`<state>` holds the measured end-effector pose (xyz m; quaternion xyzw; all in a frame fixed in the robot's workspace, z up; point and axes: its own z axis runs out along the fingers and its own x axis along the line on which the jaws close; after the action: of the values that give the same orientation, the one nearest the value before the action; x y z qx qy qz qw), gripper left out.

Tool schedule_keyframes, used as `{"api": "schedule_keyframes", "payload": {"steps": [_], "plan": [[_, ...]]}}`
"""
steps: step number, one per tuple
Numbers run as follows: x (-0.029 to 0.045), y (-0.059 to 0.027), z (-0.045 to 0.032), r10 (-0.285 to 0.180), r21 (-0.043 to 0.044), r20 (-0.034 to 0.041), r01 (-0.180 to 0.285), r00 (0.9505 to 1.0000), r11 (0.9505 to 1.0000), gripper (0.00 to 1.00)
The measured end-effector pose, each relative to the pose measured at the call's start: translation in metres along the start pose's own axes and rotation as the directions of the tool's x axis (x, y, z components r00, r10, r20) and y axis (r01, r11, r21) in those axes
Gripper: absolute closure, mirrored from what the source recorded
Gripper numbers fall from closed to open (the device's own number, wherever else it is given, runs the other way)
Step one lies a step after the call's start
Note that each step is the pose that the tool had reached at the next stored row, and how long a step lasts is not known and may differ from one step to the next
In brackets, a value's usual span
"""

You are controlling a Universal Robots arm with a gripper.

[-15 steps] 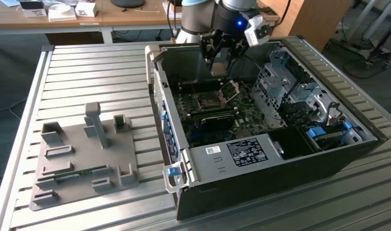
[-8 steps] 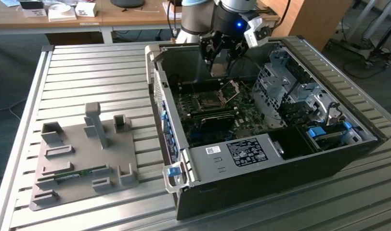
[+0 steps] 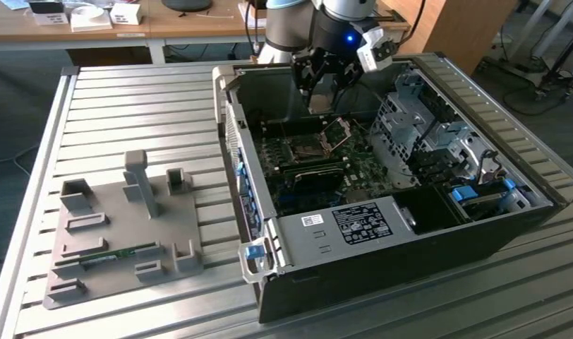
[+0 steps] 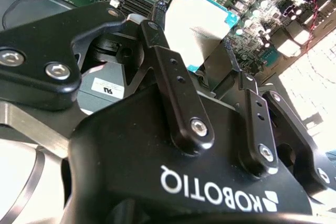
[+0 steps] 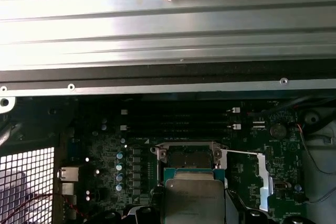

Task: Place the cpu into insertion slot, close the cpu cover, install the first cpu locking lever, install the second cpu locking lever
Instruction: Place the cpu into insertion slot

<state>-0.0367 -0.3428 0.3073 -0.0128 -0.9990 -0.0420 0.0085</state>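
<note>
Claw (image 4: 194,51) clenching cpu (image 4: 197,22), hovering near insertion slot (image 5: 186,157); cpu cover (image 3: 339,134) standing open. Risk: cpu going in tilted, jamming, or slipping loose.

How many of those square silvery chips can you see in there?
1. The chip is held in the robot's jaws, just over the board, near the open socket. Others could be hidden elsewhere in the case.

cpu (image 5: 193,200) — over motherboard (image 5: 105,150), near insertion slot (image 5: 186,157)
</note>
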Motion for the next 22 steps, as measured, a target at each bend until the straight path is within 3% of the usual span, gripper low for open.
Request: {"api": "schedule_keyframes", "payload": {"steps": [22], "plan": [[-0.0001,-0.0005,0.006,0.0,-0.0003,0.0001,0.0,1.0,1.0,0.46]]}}
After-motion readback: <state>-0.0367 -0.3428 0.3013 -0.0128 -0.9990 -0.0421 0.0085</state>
